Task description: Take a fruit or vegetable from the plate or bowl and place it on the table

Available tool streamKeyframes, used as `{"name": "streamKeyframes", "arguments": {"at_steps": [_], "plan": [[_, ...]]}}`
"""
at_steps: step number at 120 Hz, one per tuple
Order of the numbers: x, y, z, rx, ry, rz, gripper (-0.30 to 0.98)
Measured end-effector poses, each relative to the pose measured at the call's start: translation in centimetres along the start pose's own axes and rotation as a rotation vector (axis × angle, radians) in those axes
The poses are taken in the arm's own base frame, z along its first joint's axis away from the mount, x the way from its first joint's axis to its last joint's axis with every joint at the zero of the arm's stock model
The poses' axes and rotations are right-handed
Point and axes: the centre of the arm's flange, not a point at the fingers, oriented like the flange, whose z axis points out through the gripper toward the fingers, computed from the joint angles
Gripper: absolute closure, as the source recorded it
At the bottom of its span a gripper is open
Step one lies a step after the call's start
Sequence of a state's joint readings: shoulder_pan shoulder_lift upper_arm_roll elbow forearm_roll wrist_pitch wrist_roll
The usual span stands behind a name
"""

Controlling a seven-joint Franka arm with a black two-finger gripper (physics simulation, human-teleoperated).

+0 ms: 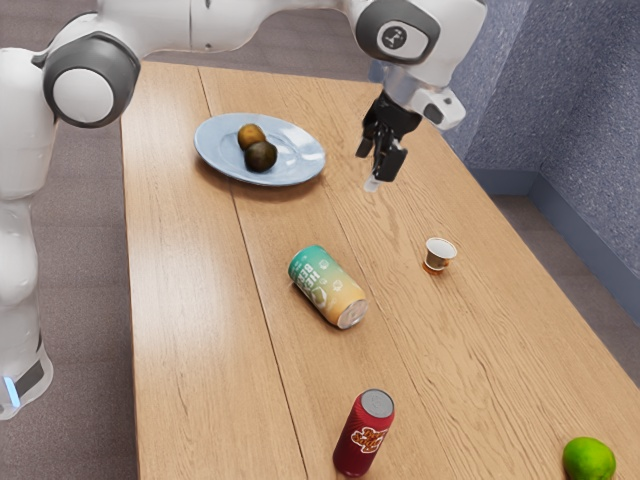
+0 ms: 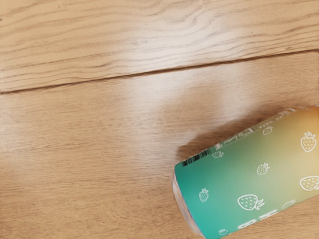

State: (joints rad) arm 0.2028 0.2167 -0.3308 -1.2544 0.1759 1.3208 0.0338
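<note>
High over the table, the gripper (image 1: 375, 166) hangs with its black fingers apart and nothing between them. It is in the exterior view's upper right, to the right of the blue plate (image 1: 308, 172) and well above the tabletop. Two round fruits or vegetables lie together on that plate: an orange-brown one (image 1: 250, 136) and a dark brown one (image 1: 261, 157). The table (image 1: 190, 300) is light wood with dark seams.
A teal-and-yellow can (image 1: 325, 284) lies on its side mid-table; the wrist view has the same can (image 2: 254, 174) at its lower right. Farther off are a small cup (image 1: 439, 253), an upright red can (image 1: 364, 434) and a green lime (image 1: 589, 460).
</note>
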Motion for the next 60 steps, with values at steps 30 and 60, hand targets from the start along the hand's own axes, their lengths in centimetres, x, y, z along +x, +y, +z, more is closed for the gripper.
{"name": "streamKeyframes", "arguments": {"at_steps": [30, 60], "plan": [[1.8, -0.8, -1.1, 0.024, 0.158, 0.004, 0.0], [2.5, -1.0, -0.8, -0.005, 0.192, -0.001, 0.0]]}}
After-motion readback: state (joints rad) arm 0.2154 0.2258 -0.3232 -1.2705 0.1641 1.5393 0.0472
